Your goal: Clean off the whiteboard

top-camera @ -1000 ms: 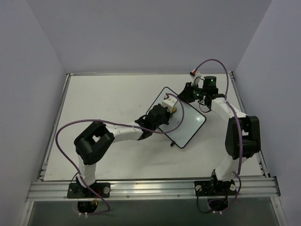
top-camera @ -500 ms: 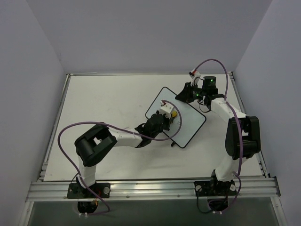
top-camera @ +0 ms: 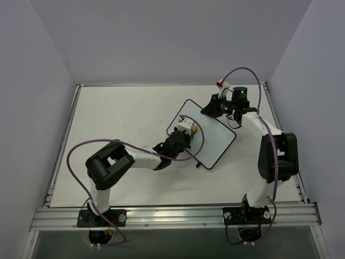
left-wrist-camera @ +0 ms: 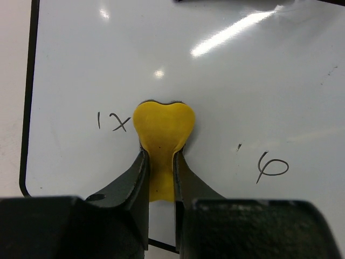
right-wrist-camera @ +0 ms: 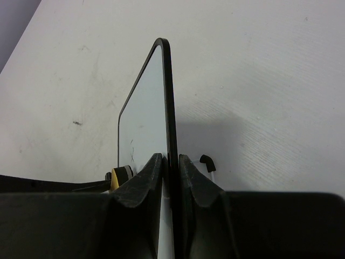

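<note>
The whiteboard (top-camera: 213,137) lies at an angle on the right middle part of the table (top-camera: 118,113), between the two arms. The right gripper (right-wrist-camera: 171,162) is clamped on its far edge, with the thin black frame squeezed between the two fingers. This looks like holding the board steady.

The left gripper (left-wrist-camera: 160,162) is closed on a yellow eraser pad (left-wrist-camera: 163,127), and the rounded end of the pad presses on the near left part of the board. The task is in the middle, I think, and not near the end. Most of the white surface looks clean in the left wrist view, but some writing is there to see: a small "1x" mark (left-wrist-camera: 113,121) just left of the pad, a loop mark (left-wrist-camera: 271,167) to its right, and a tiny dot (left-wrist-camera: 239,146) between the pad and the loop.

So what is left is to bring the pad over these marks, first probably the "1x" because it is just beside. Whether the far part of the board has more faint writing, I cannot tell.
</note>
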Motion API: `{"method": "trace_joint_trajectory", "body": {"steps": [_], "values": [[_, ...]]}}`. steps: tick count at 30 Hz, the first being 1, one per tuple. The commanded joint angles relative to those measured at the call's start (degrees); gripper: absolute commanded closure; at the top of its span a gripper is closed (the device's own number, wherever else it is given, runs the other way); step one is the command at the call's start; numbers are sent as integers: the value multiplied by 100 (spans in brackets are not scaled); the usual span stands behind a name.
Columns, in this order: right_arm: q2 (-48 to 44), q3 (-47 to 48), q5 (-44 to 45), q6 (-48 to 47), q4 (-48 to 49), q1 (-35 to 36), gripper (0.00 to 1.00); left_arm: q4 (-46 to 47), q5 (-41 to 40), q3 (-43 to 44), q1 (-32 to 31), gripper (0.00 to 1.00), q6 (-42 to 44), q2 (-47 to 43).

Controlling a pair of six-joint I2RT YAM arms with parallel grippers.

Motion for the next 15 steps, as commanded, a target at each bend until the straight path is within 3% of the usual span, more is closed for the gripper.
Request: {"method": "trace_joint_trajectory", "body": {"steps": [1,15], "values": [[-205,-100,-99,8,-238,299,100,-676,112,136,-345,98,273,466],[-223,-82,-116,25,-229,299,100,-790,77,611,-1489,98,397,765]]}}
